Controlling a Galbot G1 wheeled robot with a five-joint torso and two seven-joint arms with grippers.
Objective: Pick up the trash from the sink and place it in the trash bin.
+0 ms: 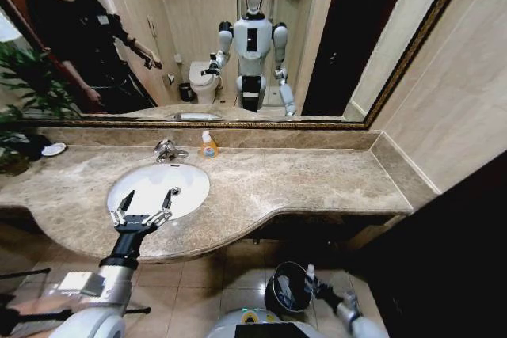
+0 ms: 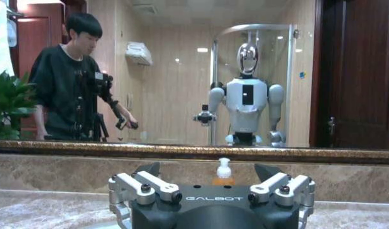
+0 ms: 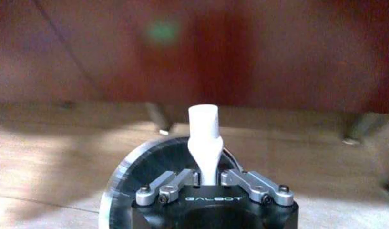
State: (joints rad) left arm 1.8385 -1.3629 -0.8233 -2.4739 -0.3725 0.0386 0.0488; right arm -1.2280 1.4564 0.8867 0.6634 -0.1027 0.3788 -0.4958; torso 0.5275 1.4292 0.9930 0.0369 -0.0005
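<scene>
A: Where is the left end effector (image 1: 146, 203)?

B: It hangs above the white oval porcelain sink (image 1: 158, 188), over the near rim, fingers spread wide apart with nothing between them. In the left wrist view the same end effector (image 2: 212, 191) shows both finger pairs splayed outward, facing the mirror and the orange soap bottle with white pump (image 2: 224, 172) that stands by the back wall.

A: And the right end effector?

B: The right end effector (image 1: 311, 277) is low, down by the floor, right at the rim of the small round black trash bin (image 1: 287, 290). It is clamped on a slim white tube (image 1: 310, 272). In the right wrist view the fingers (image 3: 181, 180) are drawn in tight against the tube (image 3: 203, 143), which sticks straight out from the end effector (image 3: 208, 177) with the bin's round rim (image 3: 121, 174) directly beneath.

A: What is on the beige marble tabletop (image 1: 317, 184)?

B: The soap bottle (image 1: 208, 146), just beside the chrome faucet (image 1: 166, 150) behind the sink. I can't make out any scraps in the basin.
</scene>
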